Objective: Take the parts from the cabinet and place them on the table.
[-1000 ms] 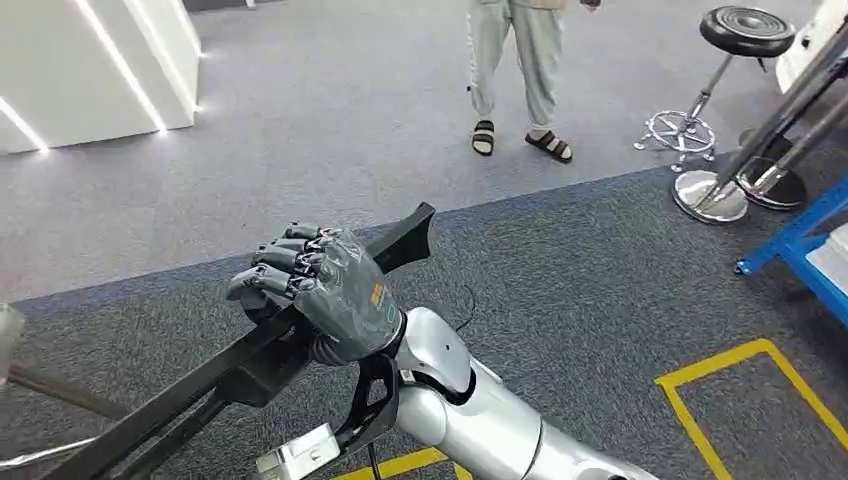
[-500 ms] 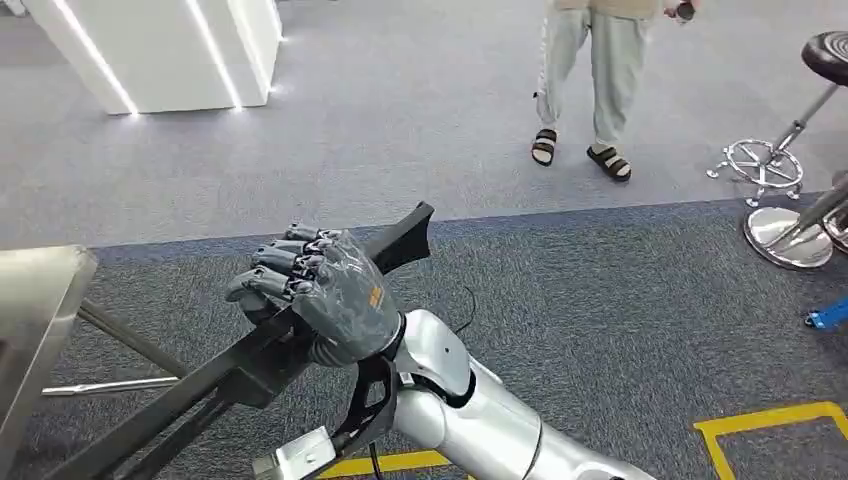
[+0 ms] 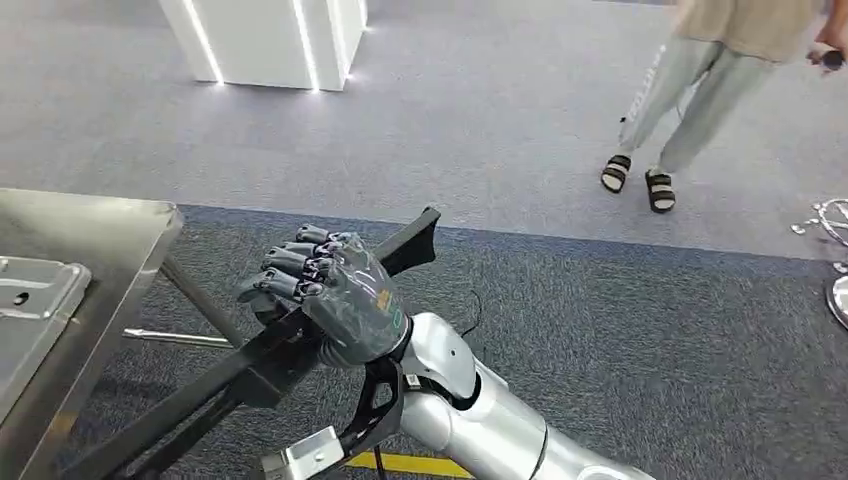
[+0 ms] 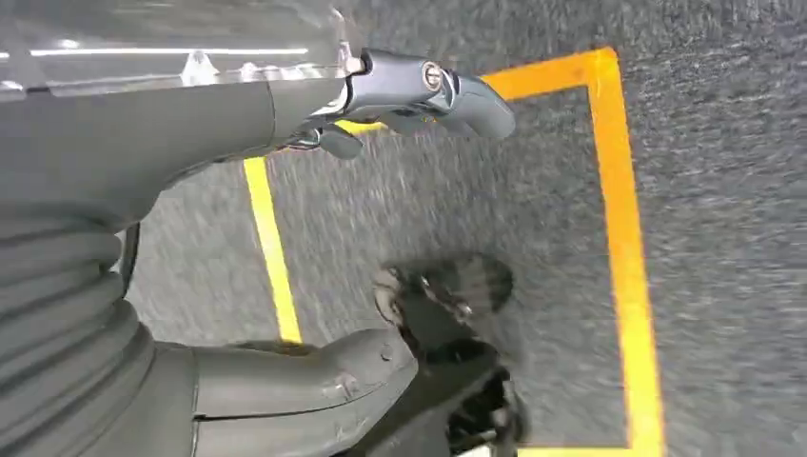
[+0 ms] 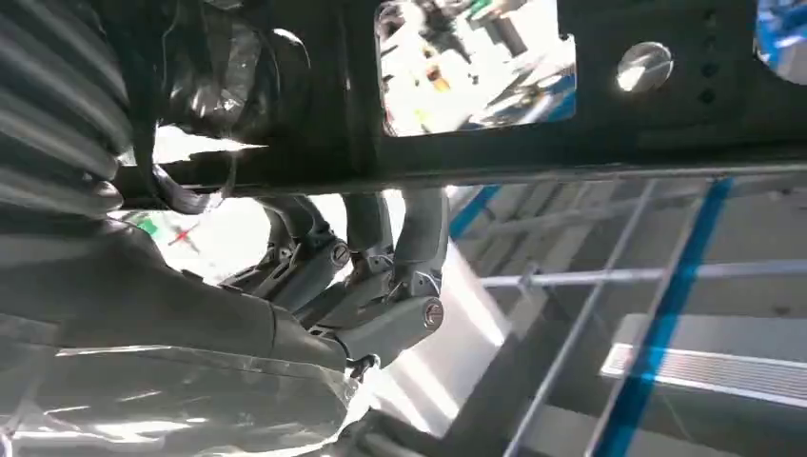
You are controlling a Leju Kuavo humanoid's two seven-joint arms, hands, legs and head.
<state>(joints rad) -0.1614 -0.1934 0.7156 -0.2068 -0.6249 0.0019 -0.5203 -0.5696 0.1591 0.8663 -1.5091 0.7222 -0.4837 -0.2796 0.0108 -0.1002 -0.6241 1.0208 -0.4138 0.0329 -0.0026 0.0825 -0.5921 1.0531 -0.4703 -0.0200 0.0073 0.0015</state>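
Note:
A long black bar-shaped part (image 3: 408, 244) runs slantwise from the lower left of the head view up to the middle. My right hand (image 3: 335, 295) grips it around its middle, fingers wrapped over the top. From the right wrist I see the same black part (image 5: 609, 114), with cut-outs and a screw, and my fingers (image 5: 400, 238) curl round its edge. My left hand (image 4: 285, 228) hangs over the carpet and holds nothing, its fingers (image 4: 428, 88) apart from the thumb. A steel table (image 3: 110, 235) stands at the left, close to the part's lower end.
On the table lies a flat metal plate (image 3: 35, 300). A person (image 3: 700, 90) in sandals stands at the far right on the grey floor. A white lit pillar (image 3: 265, 40) is at the back. A chrome stool base (image 3: 832, 222) sits at the right edge. Yellow floor tape (image 4: 619, 238) runs under me.
The camera has turned left: the steel table has come in from the left, and the person, pillar and stool have shifted right. My right hand keeps the same hold on the black part.

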